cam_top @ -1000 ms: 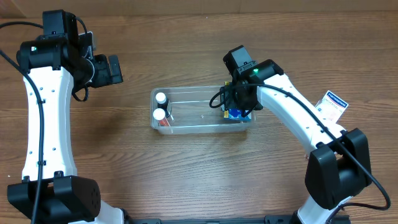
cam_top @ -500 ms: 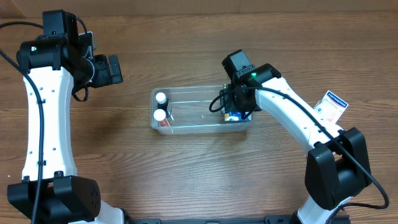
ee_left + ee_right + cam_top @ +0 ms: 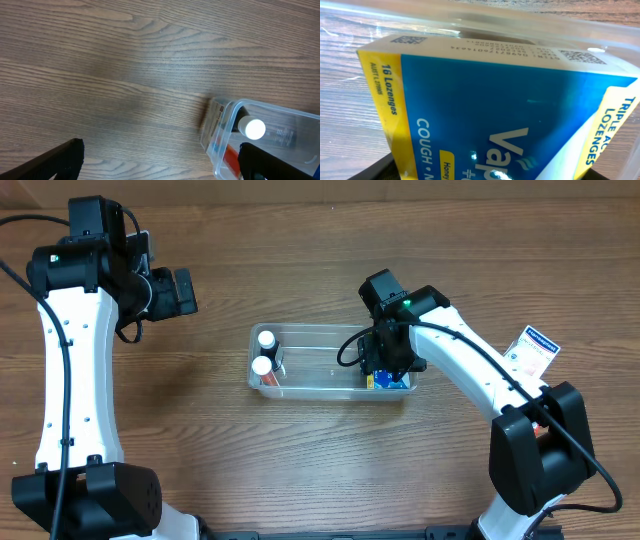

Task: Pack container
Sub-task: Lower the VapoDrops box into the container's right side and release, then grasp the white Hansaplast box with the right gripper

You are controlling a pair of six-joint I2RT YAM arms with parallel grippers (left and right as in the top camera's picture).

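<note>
The clear plastic container (image 3: 322,360) lies in the middle of the table. Two white-capped bottles (image 3: 264,352), one dark and one red, stand at its left end. My right gripper (image 3: 386,366) is down inside the container's right end, shut on a blue and yellow lozenge box (image 3: 389,381). This box (image 3: 495,115) fills the right wrist view, with the container wall behind it. My left gripper (image 3: 181,292) is open and empty, held well to the upper left of the container. In the left wrist view its fingers (image 3: 160,160) spread wide, with the container's end (image 3: 223,145) and a bottle cap (image 3: 255,128) at the right.
A white and blue card or small box (image 3: 533,348) lies on the wooden table to the right of the right arm. Both arm bases stand at the front edge.
My right gripper has moved slightly down with the lozenge box inside the container. The container has shifted a little to the right and toward the front. The left arm has not moved.
</note>
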